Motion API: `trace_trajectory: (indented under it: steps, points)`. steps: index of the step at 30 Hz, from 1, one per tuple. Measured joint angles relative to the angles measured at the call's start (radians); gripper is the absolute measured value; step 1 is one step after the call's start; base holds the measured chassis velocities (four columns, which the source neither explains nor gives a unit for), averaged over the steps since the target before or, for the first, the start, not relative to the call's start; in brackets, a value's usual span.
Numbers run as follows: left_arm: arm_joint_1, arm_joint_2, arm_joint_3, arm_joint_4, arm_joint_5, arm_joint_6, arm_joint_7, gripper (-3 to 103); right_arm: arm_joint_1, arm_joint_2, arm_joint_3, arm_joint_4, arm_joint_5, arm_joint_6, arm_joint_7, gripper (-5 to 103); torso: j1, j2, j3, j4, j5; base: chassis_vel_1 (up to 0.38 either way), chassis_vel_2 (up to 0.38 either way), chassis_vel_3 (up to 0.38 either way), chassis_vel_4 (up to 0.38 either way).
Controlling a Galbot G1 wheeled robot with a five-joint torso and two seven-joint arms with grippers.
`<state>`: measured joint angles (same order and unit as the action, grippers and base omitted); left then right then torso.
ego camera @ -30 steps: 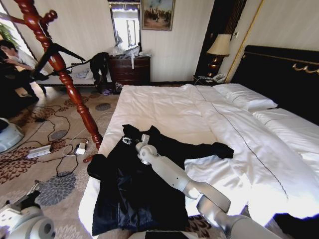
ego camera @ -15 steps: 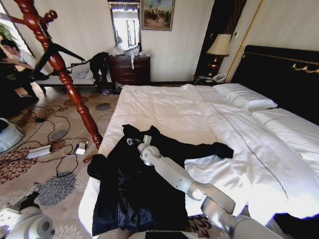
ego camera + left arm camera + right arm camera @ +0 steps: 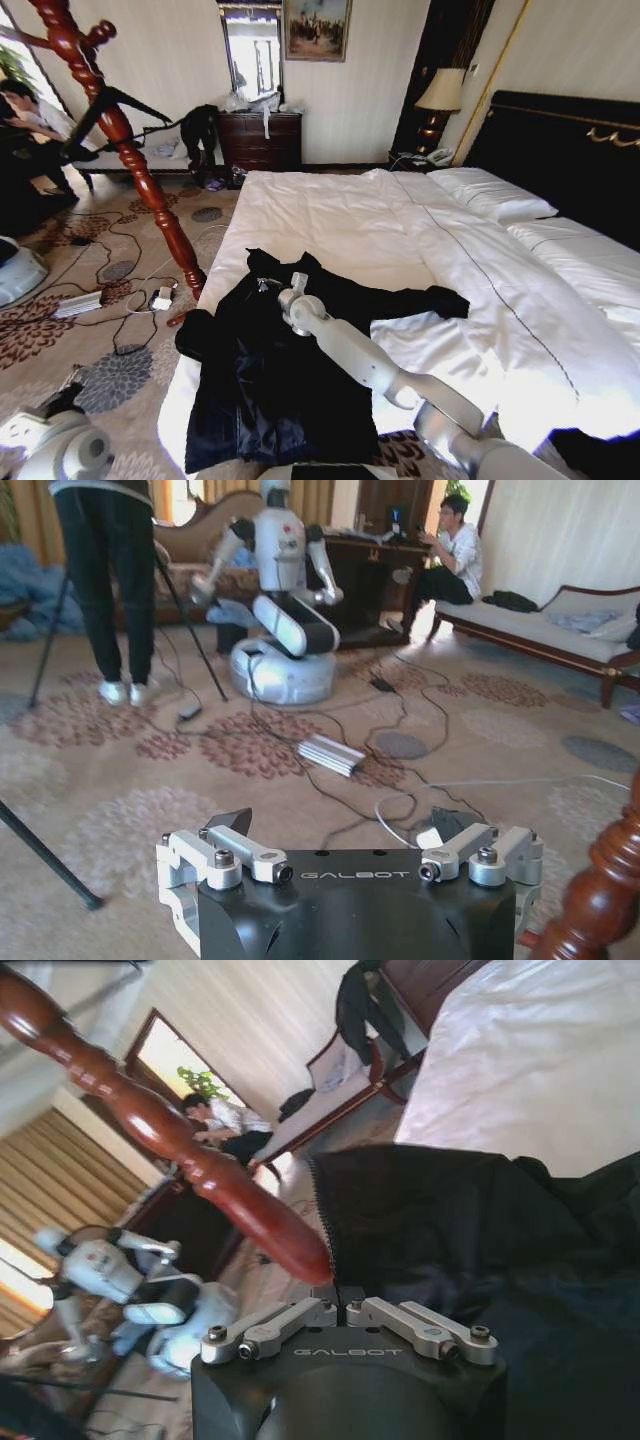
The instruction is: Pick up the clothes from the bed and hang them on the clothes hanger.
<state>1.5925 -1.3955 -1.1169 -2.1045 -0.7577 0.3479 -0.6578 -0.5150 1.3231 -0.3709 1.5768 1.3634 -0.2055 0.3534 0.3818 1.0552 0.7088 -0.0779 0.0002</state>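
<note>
Garment retrieval stood at its opening stage: the large black long-sleeved coat of soft cloth (image 3: 285, 375) lay spread flat on the near corner of the wide bed with the white duvet (image 3: 330, 215), not yet lifted, and a black clothes hanger hung on the tall glossy red-brown wooden coat stand with its spiralled post (image 3: 125, 140). The right gripper (image 3: 270, 284) was at the coat's collar end, and in the right wrist view its jaws appeared drawn together on the cloth edge at the collar, which suggested a pinch already made. Lifting, carrying and hanging all remained to be done. The left gripper (image 3: 350, 858) hung low at the robot's left over the patterned carpet (image 3: 150, 780), its jaws wide and holding nothing. The coat's long axis ran from the hem at the foot edge of the bed, nearest the robot, up to the collar pointing toward the middle of the mattress; one sleeve (image 3: 415, 300) reached out across that axis toward the robot's right. The stand rose from the carpet just beside the bed's left edge, near the collar.
</note>
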Motion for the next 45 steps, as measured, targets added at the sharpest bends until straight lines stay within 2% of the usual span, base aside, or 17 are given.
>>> trace_trajectory:
  steps: [3, 5, 9, 11, 12, 16, 19, 28, 30, 31, 33, 34, 37, 39, 41, 42, 45]
  points:
    - [-0.020, 0.022, 0.011, 0.022, -0.044, 0.008, 0.000, 100, -0.011, -0.049, 0.021, 0.092, 0.046, -0.016, 0.031, 0, 0.000, 0.000, 0.000, -0.0002, 0.0001, 0.000, 0.000, 0.000, 0.000]
    - [-0.050, 0.043, 0.034, 0.061, -0.119, 0.015, 0.009, 100, -0.012, -0.095, 0.069, 0.154, 0.091, -0.030, 0.052, 0, 0.000, 0.000, 0.000, -0.0002, -0.0001, 0.000, 0.000, 0.000, 0.000]
    - [-0.102, 0.052, 0.070, 0.116, -0.270, 0.030, 0.015, 100, 0.005, -0.100, 0.144, 0.142, 0.115, -0.035, 0.063, 0, 0.000, 0.000, 0.000, -0.0001, -0.0002, 0.000, 0.000, 0.000, 0.000]
    - [-0.135, 0.043, 0.101, 0.156, -0.352, 0.028, 0.046, 100, 0.016, -0.088, 0.194, 0.106, 0.120, -0.048, 0.075, 0, 0.000, 0.000, 0.000, 0.0002, 0.0001, 0.000, 0.000, 0.000, 0.000]
    - [-0.135, 0.043, 0.101, 0.156, -0.352, 0.028, 0.046, 100, 0.016, -0.088, 0.194, 0.106, 0.120, -0.048, 0.075, 0, 0.000, 0.000, 0.000, 0.0002, 0.0001, 0.000, 0.000, 0.000, 0.000]
    - [-0.164, -0.002, 0.162, 0.202, -0.369, -0.022, 0.151, 100, 0.007, -0.086, 0.240, 0.071, 0.103, -0.070, 0.086, 0, 0.000, 0.000, 0.000, 0.0002, 0.0000, 0.000, 0.000, 0.000, 0.000]
    - [-0.178, -0.031, 0.196, 0.219, -0.348, -0.055, 0.193, 100, -0.012, -0.095, 0.245, 0.071, 0.092, -0.072, 0.086, 0, 0.000, 0.000, 0.000, -0.0001, 0.0000, 0.000, 0.000, 0.000, 0.000]
    - [-0.236, -0.092, 0.256, 0.293, -0.292, -0.098, 0.238, 103, -0.045, -0.099, 0.253, 0.086, 0.069, -0.073, 0.085, 0, 0.000, 0.000, 0.000, 0.0000, 0.0000, 0.000, 0.000, 0.000, 0.000]
    - [-0.243, -0.102, 0.262, 0.300, -0.283, -0.100, 0.241, 94, -0.048, -0.105, 0.256, 0.091, 0.068, -0.073, 0.086, 0, 0.000, 0.000, 0.000, 0.0001, -0.0001, 0.000, 0.000, 0.000, 0.000]
    - [-0.243, -0.102, 0.262, 0.300, -0.283, -0.100, 0.241, 94, -0.048, -0.105, 0.256, 0.091, 0.068, -0.073, 0.086, 0, 0.000, 0.000, 0.000, 0.0001, -0.0001, 0.000, 0.000, 0.000, 0.000]
    - [-0.248, -0.107, 0.270, 0.310, -0.266, -0.103, 0.244, 84, -0.051, -0.114, 0.260, 0.096, 0.067, -0.073, 0.086, 0, 0.000, 0.000, 0.000, 0.0000, 0.0000, 0.000, 0.000, 0.000, 0.000]
    - [-0.248, -0.107, 0.270, 0.310, -0.266, -0.103, 0.244, 84, -0.051, -0.114, 0.260, 0.096, 0.067, -0.073, 0.086, 0, 0.000, 0.000, 0.000, 0.0000, 0.0000, 0.000, 0.000, 0.000, 0.000]
    - [-0.253, -0.112, 0.275, 0.316, -0.261, -0.103, 0.245, 68, -0.056, -0.124, 0.266, 0.101, 0.066, -0.072, 0.086, 0, 0.000, 0.000, 0.000, 0.0001, 0.0000, 0.000, 0.000, 0.000, 0.000]
    - [-0.254, -0.114, 0.276, 0.316, -0.260, -0.103, 0.245, 68, -0.057, -0.127, 0.267, 0.102, 0.065, -0.072, 0.086, 0, 0.000, 0.000, 0.000, 0.0001, 0.0000, 0.000, 0.000, 0.000, 0.000]
    - [-0.255, -0.116, 0.277, 0.314, -0.258, -0.105, 0.245, 57, -0.060, -0.133, 0.270, 0.105, 0.064, -0.072, 0.086, 0, 0.000, 0.000, 0.000, 0.0000, -0.0001, 0.000, 0.000, 0.000, 0.000]
    - [-0.255, -0.116, 0.277, 0.314, -0.258, -0.105, 0.245, 57, -0.060, -0.133, 0.270, 0.105, 0.064, -0.072, 0.086, 0, 0.000, 0.000, 0.000, 0.0000, -0.0001, 0.000, 0.000, 0.000, 0.000]
    - [-0.251, -0.116, 0.278, 0.303, -0.250, -0.111, 0.247, 40, -0.065, -0.137, 0.273, 0.106, 0.061, -0.071, 0.086, 0, 0.000, 0.000, 0.000, 0.0000, -0.0003, 0.000, 0.000, 0.000, 0.000]
